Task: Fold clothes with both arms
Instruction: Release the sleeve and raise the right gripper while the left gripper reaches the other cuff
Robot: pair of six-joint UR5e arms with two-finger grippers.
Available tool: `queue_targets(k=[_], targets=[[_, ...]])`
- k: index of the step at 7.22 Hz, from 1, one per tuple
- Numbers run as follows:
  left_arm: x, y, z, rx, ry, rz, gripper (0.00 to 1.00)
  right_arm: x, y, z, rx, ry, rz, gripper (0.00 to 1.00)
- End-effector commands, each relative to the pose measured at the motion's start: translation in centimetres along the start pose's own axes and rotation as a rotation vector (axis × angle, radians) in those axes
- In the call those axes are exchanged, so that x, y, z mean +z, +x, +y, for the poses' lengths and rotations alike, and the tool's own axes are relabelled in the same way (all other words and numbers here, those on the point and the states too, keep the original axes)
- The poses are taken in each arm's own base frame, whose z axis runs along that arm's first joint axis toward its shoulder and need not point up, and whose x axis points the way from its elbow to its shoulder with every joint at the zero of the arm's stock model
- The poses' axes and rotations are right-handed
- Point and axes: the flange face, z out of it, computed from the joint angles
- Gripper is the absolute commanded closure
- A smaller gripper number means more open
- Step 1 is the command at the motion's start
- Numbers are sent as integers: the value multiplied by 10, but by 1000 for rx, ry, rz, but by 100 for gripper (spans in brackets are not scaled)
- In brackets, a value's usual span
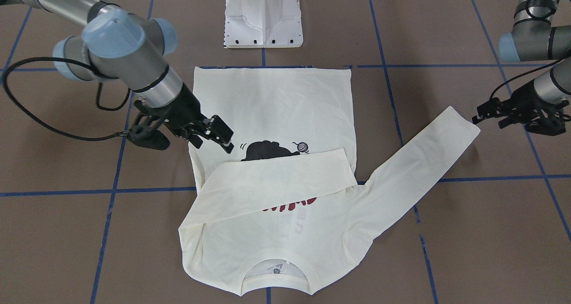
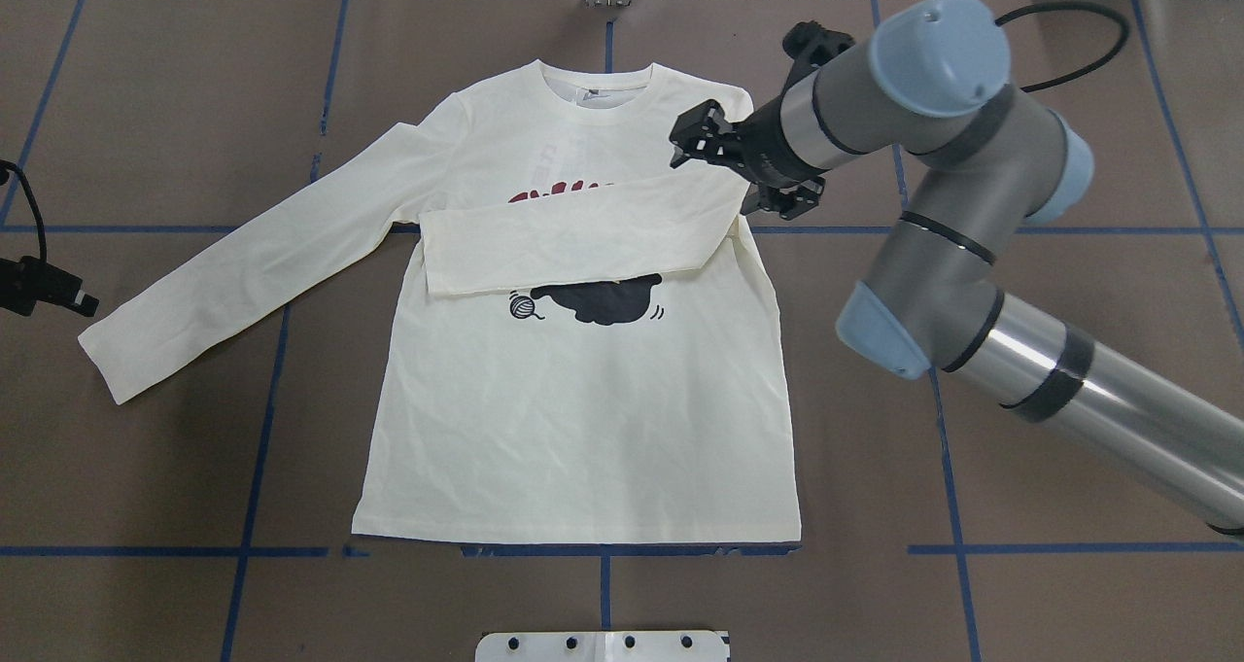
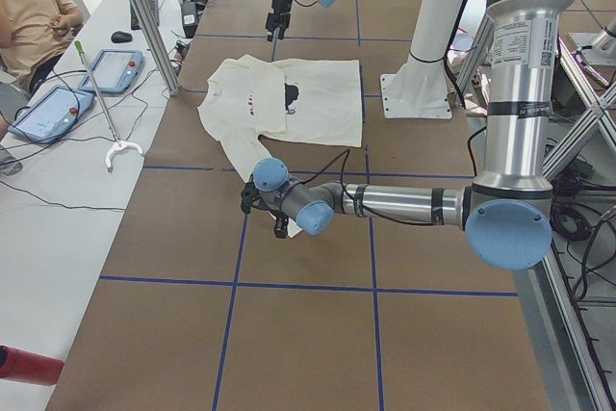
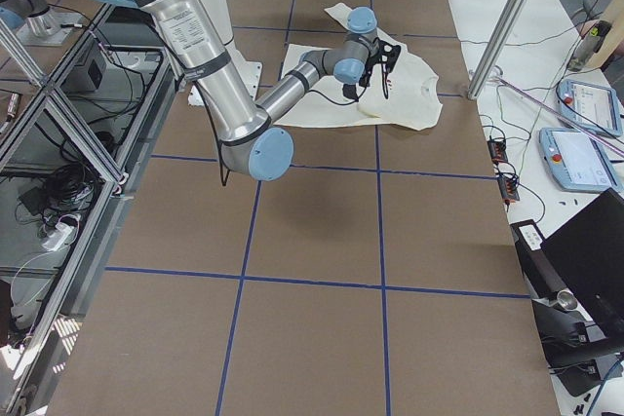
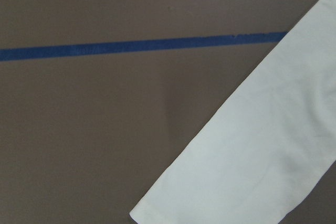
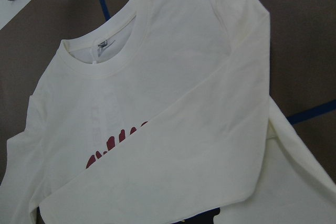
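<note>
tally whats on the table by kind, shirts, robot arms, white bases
cream shirt: 1
robot arms: 2, left arm and right arm
white base: 1
total: 4

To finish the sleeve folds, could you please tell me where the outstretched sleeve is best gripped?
Grip the outstretched sleeve at its cuff, coming from the outer side with the left pincer, which sits beyond that end. The sleeve lies flat and straight, away from the shirt's body, so its free end probably lifts and carries across.
</note>
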Motion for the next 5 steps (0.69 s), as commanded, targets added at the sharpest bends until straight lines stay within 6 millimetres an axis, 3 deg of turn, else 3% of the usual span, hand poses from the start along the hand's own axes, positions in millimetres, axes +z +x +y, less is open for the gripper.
queue_targets(k=[1, 3, 5], targets=[[25, -8, 6, -4, -38, -6, 14, -26, 46, -21, 1, 3, 22, 1], [38, -8, 9, 8, -60, -10, 26, -28, 49, -20, 1, 5, 22, 1], [47, -9, 6, 19, -66, -10, 32, -29, 52, -19, 1, 8, 25, 1]])
